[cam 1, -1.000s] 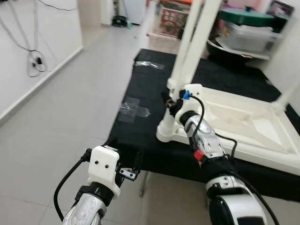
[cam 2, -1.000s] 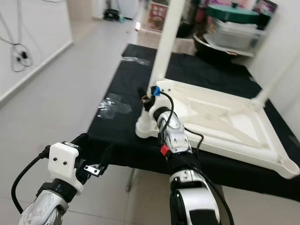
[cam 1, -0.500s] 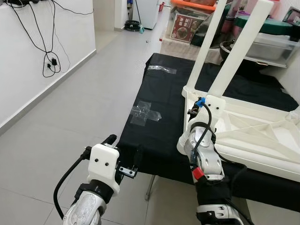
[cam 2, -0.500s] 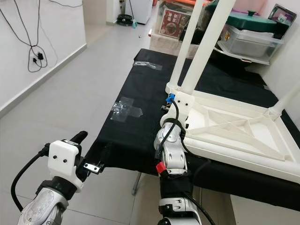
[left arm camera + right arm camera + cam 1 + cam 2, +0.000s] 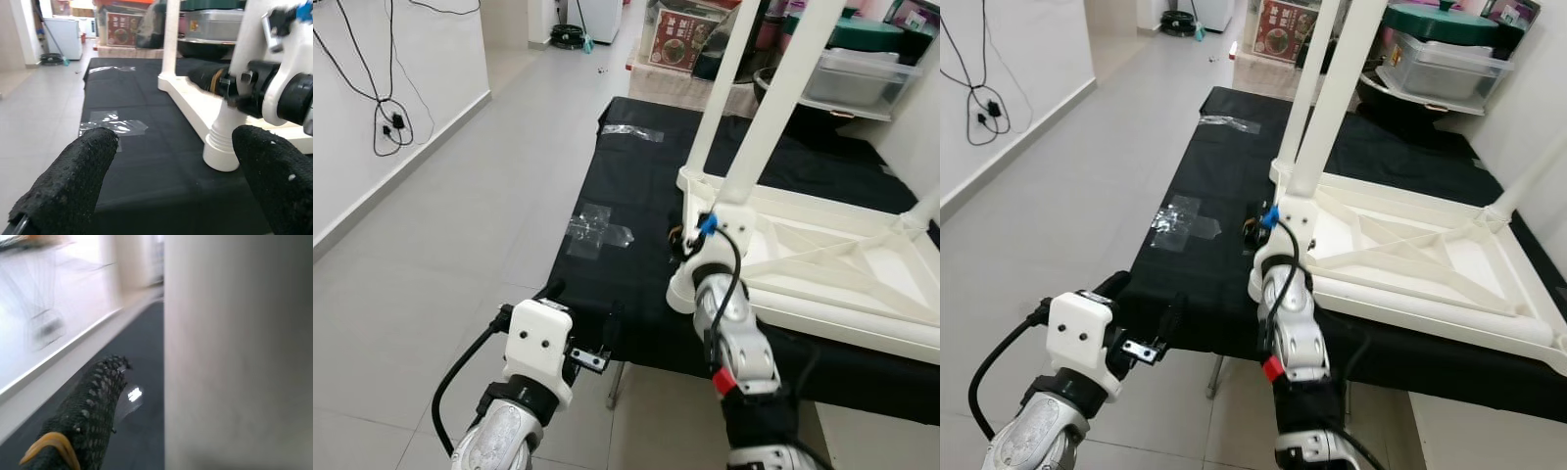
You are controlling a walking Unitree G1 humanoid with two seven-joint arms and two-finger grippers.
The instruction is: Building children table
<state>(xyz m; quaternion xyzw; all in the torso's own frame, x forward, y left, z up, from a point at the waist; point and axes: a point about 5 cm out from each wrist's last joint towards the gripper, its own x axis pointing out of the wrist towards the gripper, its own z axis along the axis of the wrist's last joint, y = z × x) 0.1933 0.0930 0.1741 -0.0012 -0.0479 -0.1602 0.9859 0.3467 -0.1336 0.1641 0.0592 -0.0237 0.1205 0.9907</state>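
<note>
The right gripper sits at the near-left corner of the upturned white children's table, pressed against the foot of a table leg; one black finger shows beside the leg (whether the fingers clamp it, I cannot tell). The left gripper hangs off the near-left corner of the black table, fingers spread apart, grasping nothing. The white table lies upside down on the black table's right half, legs pointing up. Clear tape is stuck near the left edge.
</note>
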